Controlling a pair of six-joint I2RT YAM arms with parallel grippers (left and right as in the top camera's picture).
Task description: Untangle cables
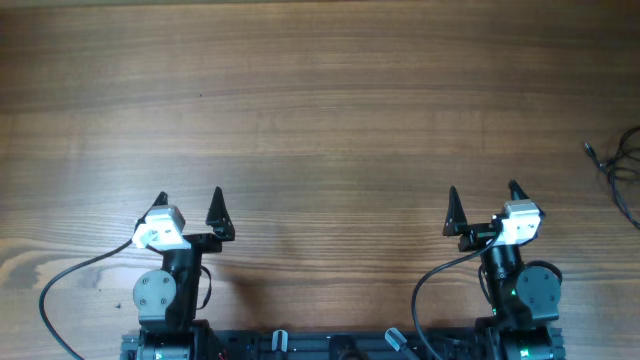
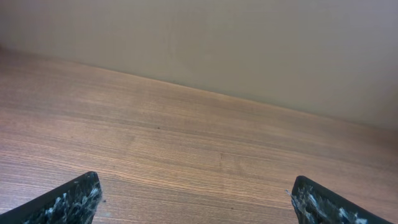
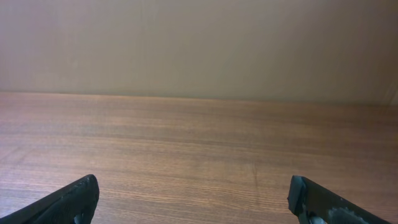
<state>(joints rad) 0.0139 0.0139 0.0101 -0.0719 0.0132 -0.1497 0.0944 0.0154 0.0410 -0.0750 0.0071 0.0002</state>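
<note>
The cables (image 1: 618, 165) are thin black cords lying in a loose tangle at the far right edge of the wooden table (image 1: 320, 110), partly cut off by the overhead view's edge. My left gripper (image 1: 189, 203) is open and empty near the front left. My right gripper (image 1: 484, 195) is open and empty near the front right, well to the left of the cables. In the left wrist view the left gripper (image 2: 196, 186) shows only bare wood between its fingers. In the right wrist view the right gripper (image 3: 193, 186) likewise. No cable shows in either wrist view.
A beige wall (image 3: 199, 43) rises behind the table's far edge. Thin black arm cables (image 1: 60, 290) loop beside each arm's base at the front edge.
</note>
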